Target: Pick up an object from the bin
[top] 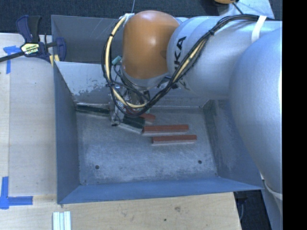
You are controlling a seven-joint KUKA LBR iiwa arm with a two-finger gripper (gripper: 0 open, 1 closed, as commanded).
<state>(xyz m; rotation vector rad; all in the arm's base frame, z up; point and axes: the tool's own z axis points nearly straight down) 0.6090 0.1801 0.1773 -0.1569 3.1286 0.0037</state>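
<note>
Toward the far wall of the bin point(64, 143), left of the middle: the gripper point(124, 120), low over the floor under the arm's orange cover and cable loops. You cannot tell whether it is open or closed, and nothing is visibly held.

Contents, listed for you from the left wall across:
- Dark slim stick point(93, 109), lying along the foot of the far wall, its right end near the gripper.
- Dark block point(133, 123), right at the gripper; you cannot tell whether it is a loose thing or part of the robot.
- Upper brown bar point(168, 128), flat on the floor near the middle, its left end just beside the gripper.
- Lower brown bar point(175, 138), parallel to the first, just beside it on the near side, apart by a thin gap.

Likely pick: the upper brown bar, being closest.

Handling, as a judgement: it looks stiff, light and not fragile, perhaps smooth. It lies low, so you have little edge to catch. Take it across its narrow width near the middle so it stays level, and mind the neighbouring bar on the near side.
</note>
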